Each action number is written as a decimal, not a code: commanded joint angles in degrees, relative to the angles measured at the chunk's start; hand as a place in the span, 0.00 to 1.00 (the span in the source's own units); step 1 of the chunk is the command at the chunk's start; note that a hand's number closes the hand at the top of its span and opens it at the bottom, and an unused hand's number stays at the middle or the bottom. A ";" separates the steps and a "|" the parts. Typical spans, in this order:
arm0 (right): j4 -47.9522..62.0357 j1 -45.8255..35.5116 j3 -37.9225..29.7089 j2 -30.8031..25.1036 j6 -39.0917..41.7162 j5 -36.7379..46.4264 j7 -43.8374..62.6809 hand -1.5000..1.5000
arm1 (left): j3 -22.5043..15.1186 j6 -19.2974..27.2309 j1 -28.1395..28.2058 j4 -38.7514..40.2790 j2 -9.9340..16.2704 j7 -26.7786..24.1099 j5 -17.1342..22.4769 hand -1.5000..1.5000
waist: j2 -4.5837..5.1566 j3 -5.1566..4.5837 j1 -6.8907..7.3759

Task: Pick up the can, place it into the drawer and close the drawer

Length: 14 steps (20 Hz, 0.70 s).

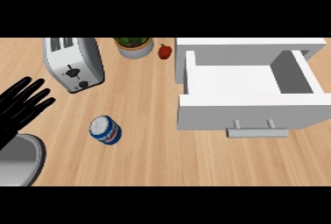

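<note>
The task looks to be at its very beginning. The blue and white can (105,130) stands alone on the wooden desk (149,162), in the left half of the view, and no hand touches it. The left hand (22,105) shows at the left edge with its fingers straight and spread, so it is released and holds nothing; it is near the can but clearly apart from it. The right hand is not visible at all. The white drawer (249,107) is already pulled open on the right side, its inside looks bare, and its handle (257,131) points toward the robot. Behind, there are a toaster (73,63), a potted plant (134,47) and a small red fruit or vegetable (165,51). What is left, I judge: grasping the can, putting it in the drawer, and pushing the drawer closed.
</note>
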 commanded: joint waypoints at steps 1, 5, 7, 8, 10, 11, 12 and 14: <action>0.60 0.96 -5.05 -0.99 3.30 -4.93 -0.49 0.00 | -2.13 1.21 -0.10 -1.41 -3.23 0.08 -3.33 0.00 | -0.04 0.00 0.11; 0.25 1.43 -7.45 -1.63 4.68 -6.14 1.68 0.00 | -2.29 1.80 -0.86 1.29 -4.02 0.30 -5.95 0.00 | -0.04 -0.01 0.17; 1.62 -0.50 -7.50 -2.49 4.51 -6.41 1.87 0.00 | -7.33 1.79 -3.79 6.14 -9.22 -5.57 -14.94 0.00 | 0.06 -0.01 -0.11; -1.77 2.48 -5.90 0.11 4.83 -4.87 2.76 0.00 | -8.52 3.13 -2.80 4.81 -10.45 -4.98 -15.48 0.00 | 0.01 -0.02 -0.08; 0.42 1.07 -8.43 -0.69 6.38 -6.93 1.82 0.00 | -6.95 1.12 -4.56 8.83 -9.43 -5.66 -15.05 0.00 | 0.01 -0.01 -0.01; -2.92 -0.12 -6.14 0.06 3.96 -4.44 4.24 0.00 | -8.11 -0.70 -0.33 7.83 -11.00 -9.16 -18.57 0.00 | 0.02 -0.03 0.20; 2.22 -1.35 -6.11 0.19 5.56 -2.11 1.14 0.00 | -8.45 -0.69 -3.34 10.62 -11.17 -10.47 -20.63 0.00 | 0.05 -0.02 0.14; -0.05 2.70 -7.58 3.08 7.54 -3.99 -0.21 0.00 | -7.01 -1.99 -1.79 12.03 -10.37 -11.67 -20.99 0.00 | 0.00 -0.01 0.03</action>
